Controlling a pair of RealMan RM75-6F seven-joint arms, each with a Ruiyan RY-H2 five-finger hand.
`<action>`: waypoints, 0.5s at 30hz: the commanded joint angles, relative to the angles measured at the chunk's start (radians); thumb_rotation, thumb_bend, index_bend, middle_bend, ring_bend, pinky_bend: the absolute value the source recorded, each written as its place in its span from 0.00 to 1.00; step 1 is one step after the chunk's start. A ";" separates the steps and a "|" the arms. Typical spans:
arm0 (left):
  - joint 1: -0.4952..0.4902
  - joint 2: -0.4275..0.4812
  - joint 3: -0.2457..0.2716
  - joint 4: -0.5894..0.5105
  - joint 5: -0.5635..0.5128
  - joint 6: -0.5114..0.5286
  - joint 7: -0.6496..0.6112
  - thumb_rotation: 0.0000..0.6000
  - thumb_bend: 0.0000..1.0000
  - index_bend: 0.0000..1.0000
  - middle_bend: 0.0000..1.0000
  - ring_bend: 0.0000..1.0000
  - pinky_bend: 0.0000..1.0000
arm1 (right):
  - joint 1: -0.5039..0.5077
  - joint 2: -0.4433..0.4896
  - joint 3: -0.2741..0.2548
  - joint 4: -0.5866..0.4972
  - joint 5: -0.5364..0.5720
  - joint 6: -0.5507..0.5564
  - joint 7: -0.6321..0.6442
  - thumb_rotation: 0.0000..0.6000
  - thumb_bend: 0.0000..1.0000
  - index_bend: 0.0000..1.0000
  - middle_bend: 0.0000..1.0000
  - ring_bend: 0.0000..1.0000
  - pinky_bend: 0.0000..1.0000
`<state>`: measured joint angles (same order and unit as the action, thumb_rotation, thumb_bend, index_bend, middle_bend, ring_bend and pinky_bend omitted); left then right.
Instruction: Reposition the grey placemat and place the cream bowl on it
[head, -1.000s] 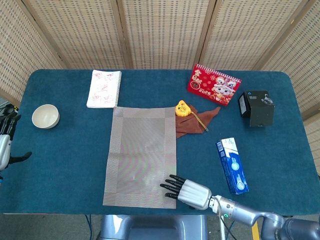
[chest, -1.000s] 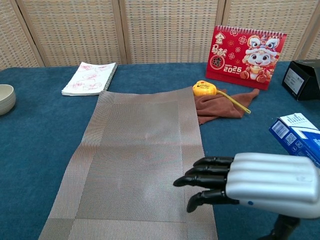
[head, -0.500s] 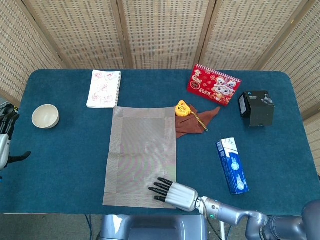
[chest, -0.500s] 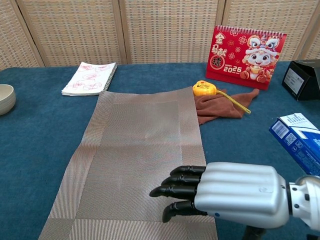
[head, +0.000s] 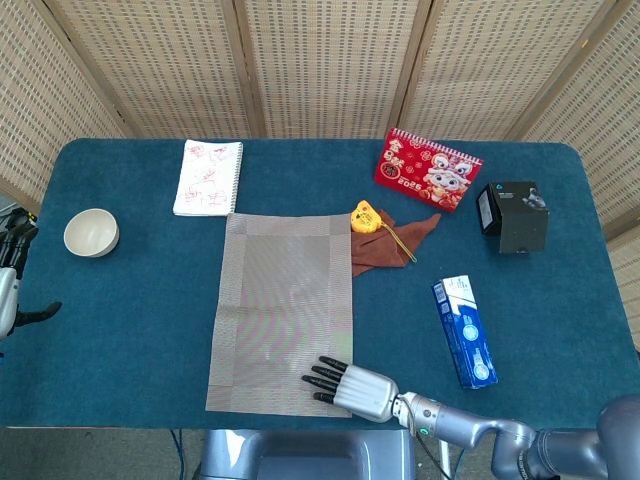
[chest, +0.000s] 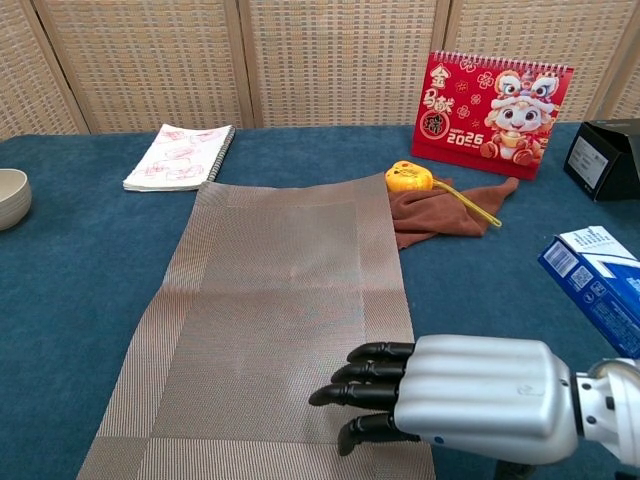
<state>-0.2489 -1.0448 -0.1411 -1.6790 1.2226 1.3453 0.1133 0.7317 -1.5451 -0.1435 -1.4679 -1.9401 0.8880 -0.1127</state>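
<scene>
Grey woven placemat (head: 285, 310) flat mid-worktop, long axis running front to back, faint fold creases. Cream bowl (head: 91, 232) upright far left, well apart, apparently empty.

I see the placemat (head: 282, 310) in the table's (head: 140, 330) middle, my right hand (head: 352, 386) over its near right corner. The bowl (head: 91, 232) sits far left, the notebook (head: 209, 177) behind the placemat, the calendar (head: 427, 168) right of that.
</scene>
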 joint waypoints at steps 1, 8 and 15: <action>0.000 0.000 -0.001 0.000 -0.001 -0.001 0.001 1.00 0.00 0.00 0.00 0.00 0.00 | 0.003 -0.013 -0.002 0.004 0.008 0.003 0.000 1.00 0.00 0.25 0.00 0.00 0.00; 0.002 0.001 -0.005 0.004 -0.004 -0.006 -0.004 1.00 0.00 0.00 0.00 0.00 0.00 | 0.009 -0.056 0.008 0.017 0.028 0.020 -0.006 1.00 0.00 0.26 0.00 0.00 0.00; 0.003 0.002 -0.008 0.005 -0.004 -0.009 -0.009 1.00 0.00 0.00 0.00 0.00 0.00 | 0.016 -0.076 0.022 0.028 0.048 0.024 -0.023 1.00 0.01 0.26 0.00 0.00 0.00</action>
<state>-0.2455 -1.0424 -0.1490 -1.6742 1.2188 1.3362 0.1041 0.7468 -1.6190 -0.1231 -1.4421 -1.8938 0.9114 -0.1333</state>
